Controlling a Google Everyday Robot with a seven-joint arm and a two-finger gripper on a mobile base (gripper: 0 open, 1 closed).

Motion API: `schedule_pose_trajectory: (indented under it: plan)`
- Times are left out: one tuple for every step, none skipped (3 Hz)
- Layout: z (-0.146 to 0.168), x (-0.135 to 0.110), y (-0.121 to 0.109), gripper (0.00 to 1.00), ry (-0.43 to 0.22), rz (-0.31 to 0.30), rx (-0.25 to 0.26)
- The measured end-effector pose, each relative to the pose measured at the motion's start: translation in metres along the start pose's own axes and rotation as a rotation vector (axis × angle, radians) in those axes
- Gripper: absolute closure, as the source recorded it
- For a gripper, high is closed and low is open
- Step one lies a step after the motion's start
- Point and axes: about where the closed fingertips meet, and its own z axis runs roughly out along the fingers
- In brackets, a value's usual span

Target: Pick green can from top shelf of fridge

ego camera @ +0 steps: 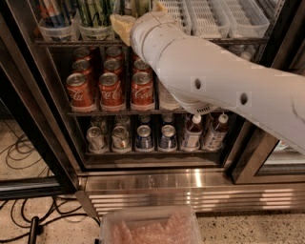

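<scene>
The fridge [43, 119] stands open in front of me. On its top shelf [57, 43], green cans [95, 10] with pale streaks stand in a clear bin at the left, cut off by the frame's top edge. Another green can [138, 5] shows just above my wrist. My gripper [139, 14] is at the end of the white arm [214, 81], reaching in at top-shelf height right beside these cans. The wrist hides most of it and whatever it touches.
White slotted bins [209, 16] fill the right of the top shelf. Red cola cans [110, 88] are on the middle rack. Silver and blue cans [144, 137] and bottles [191, 133] are below. The ribbed steel base [181, 188], a plastic tub [152, 226] and floor cables [28, 214] lie in front.
</scene>
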Motion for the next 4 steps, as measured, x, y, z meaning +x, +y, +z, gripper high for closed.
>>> schedule_pose_trajectory:
  plan:
    - [0.0044, -0.0042, -0.0040, 0.40, -0.007, 0.002, 0.014]
    - [0.0068, -0.0092, -0.0072, 0.47, -0.015, 0.003, 0.025]
    - [0.0068, -0.0093, -0.0072, 0.66, -0.015, 0.003, 0.025]
    - [0.0068, -0.0093, -0.0072, 0.89, -0.015, 0.003, 0.025]
